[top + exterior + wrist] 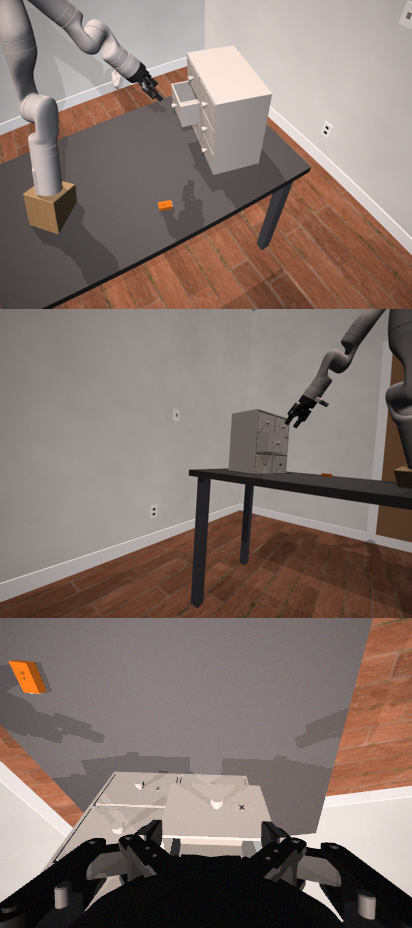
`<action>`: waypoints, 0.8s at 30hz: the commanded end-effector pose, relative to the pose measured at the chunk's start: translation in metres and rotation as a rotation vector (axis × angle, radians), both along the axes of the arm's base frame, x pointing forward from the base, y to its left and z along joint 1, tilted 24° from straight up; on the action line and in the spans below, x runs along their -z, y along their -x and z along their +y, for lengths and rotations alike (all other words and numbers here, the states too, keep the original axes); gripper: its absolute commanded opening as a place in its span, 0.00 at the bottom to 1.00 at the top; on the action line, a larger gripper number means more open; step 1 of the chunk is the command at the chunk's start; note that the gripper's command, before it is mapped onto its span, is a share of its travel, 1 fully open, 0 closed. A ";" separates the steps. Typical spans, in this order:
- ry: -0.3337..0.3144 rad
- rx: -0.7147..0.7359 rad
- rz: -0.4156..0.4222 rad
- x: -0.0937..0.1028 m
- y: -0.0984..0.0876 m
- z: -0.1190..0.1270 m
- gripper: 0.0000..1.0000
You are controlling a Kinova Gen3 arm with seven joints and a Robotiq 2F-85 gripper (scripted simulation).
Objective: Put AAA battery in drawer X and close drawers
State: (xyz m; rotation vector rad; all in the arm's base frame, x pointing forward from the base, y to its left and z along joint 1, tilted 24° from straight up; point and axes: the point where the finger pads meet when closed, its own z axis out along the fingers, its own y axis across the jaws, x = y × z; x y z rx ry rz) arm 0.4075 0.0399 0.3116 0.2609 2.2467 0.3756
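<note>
The small white chest (238, 132) (244, 441) stands upright on the table. Its drawer marked X (190, 114) (278, 447) (195, 818), in the middle row, is pulled well out and looks level. The other drawer fronts in view look flush. My gripper (159, 98) (291, 424) (211, 831) is open and empty, above and in front of the X drawer, apart from it. No AAA battery shows in any view. The visible part of the drawer's inside shows none; its floor is partly hidden by the walls and the gripper.
An orange block battery (165, 205) (326, 475) (30, 677) with two terminals lies on the dark table (109, 159) (349, 492) (200, 693), in front of the chest and towards one long edge. The arm's wooden base block (43, 213) stands at the opposite end from the chest.
</note>
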 end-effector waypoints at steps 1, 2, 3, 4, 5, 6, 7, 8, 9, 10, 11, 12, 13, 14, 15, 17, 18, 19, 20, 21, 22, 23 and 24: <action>0.001 0.042 0.008 -0.002 0.007 -0.014 1.00; 0.001 0.042 0.008 -0.002 0.007 -0.014 1.00; 0.001 0.042 0.008 -0.002 0.007 -0.014 1.00; 0.001 0.042 0.008 -0.001 0.010 -0.014 1.00; 0.001 0.042 0.008 -0.001 0.013 -0.013 1.00; 0.001 0.042 0.008 0.000 0.016 -0.013 1.00; 0.001 0.042 0.008 0.000 0.018 -0.013 1.00; 0.001 0.042 0.008 0.000 0.021 -0.012 1.00; 0.001 0.042 0.008 0.001 0.024 -0.012 1.00; 0.001 0.042 0.008 0.001 0.026 -0.011 1.00; 0.001 0.042 0.008 0.002 0.029 -0.011 1.00; 0.001 0.042 0.008 0.002 0.031 -0.010 1.00; 0.001 0.042 0.008 0.002 0.034 -0.010 1.00; 0.001 0.042 0.008 0.003 0.036 -0.010 1.00; 0.001 0.042 0.008 0.003 0.038 -0.009 1.00; 0.001 0.042 0.008 0.004 0.042 -0.008 1.00; 0.001 0.042 0.008 0.004 0.044 -0.008 1.00; 0.001 0.042 0.008 0.004 0.044 -0.008 1.00; 0.001 0.042 0.008 0.004 0.044 -0.008 1.00; 0.001 0.042 0.008 0.004 0.046 -0.008 1.00; 0.001 0.042 0.008 0.005 0.048 -0.007 1.00; 0.001 0.042 0.008 0.005 0.050 -0.007 1.00; 0.001 0.042 0.008 0.005 0.051 -0.007 1.00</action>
